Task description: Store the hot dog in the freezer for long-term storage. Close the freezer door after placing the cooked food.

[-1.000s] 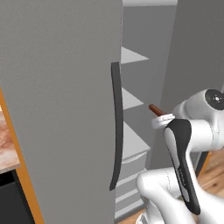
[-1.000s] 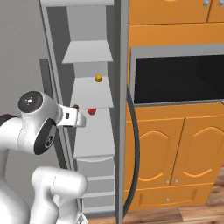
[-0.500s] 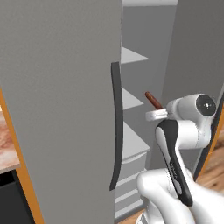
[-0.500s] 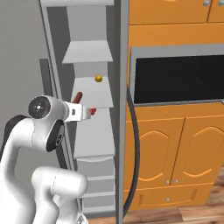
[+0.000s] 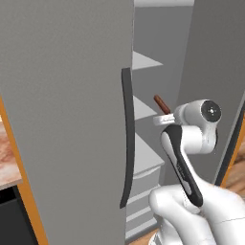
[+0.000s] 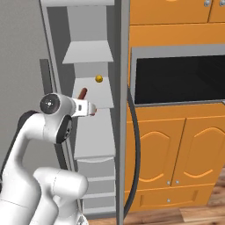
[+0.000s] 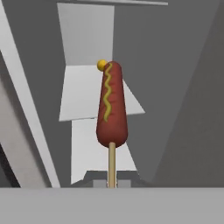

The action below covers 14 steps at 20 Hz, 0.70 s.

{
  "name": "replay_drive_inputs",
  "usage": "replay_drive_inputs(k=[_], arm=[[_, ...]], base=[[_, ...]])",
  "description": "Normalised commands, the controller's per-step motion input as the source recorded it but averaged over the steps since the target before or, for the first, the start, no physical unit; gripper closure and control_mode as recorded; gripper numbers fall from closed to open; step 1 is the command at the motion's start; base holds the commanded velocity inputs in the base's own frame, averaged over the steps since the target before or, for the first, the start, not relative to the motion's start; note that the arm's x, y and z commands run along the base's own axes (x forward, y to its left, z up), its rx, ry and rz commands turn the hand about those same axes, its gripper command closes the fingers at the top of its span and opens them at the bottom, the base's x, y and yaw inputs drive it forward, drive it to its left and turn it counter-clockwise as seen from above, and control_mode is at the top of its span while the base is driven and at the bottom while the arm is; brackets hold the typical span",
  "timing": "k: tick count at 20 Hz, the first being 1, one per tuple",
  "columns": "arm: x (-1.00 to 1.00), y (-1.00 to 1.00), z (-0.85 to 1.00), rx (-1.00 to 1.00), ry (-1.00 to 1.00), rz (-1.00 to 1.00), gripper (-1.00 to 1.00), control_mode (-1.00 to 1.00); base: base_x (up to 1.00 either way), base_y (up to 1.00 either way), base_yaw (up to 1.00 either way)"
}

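My gripper (image 7: 112, 183) clamped on stick of hot dog (image 7: 111, 105); sausage stands clear above fingertips, yellow squiggle along its length. Hot dog (image 5: 161, 104) held in air at open front of freezer (image 6: 90, 94), at middle-shelf height, touching no shelf. Small yellow ball (image 6: 99, 78) sits on white shelf farther in, just beyond sausage tip. Freezer door (image 5: 67, 110) stands open at right, dark curved handle (image 5: 127, 139) toward the orange cabinets. Orange cabinets (image 6: 176, 151) at right.
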Motion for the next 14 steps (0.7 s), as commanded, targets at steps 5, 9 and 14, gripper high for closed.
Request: replay_drive_inputs(k=[5,9,14], arm=[[0.61,0.00,-0.10,0.00,0.00,0.00,1.00,-1.00],[0.55,0.00,-0.20,0.00,0.00,0.02,1.00,-1.00],[0.52,0.02,-0.09,0.00,0.00,0.09,1.00,-1.00]], base=[[0.00,0.00,0.00],[0.00,0.00,0.00],[0.00,0.00,0.00]])
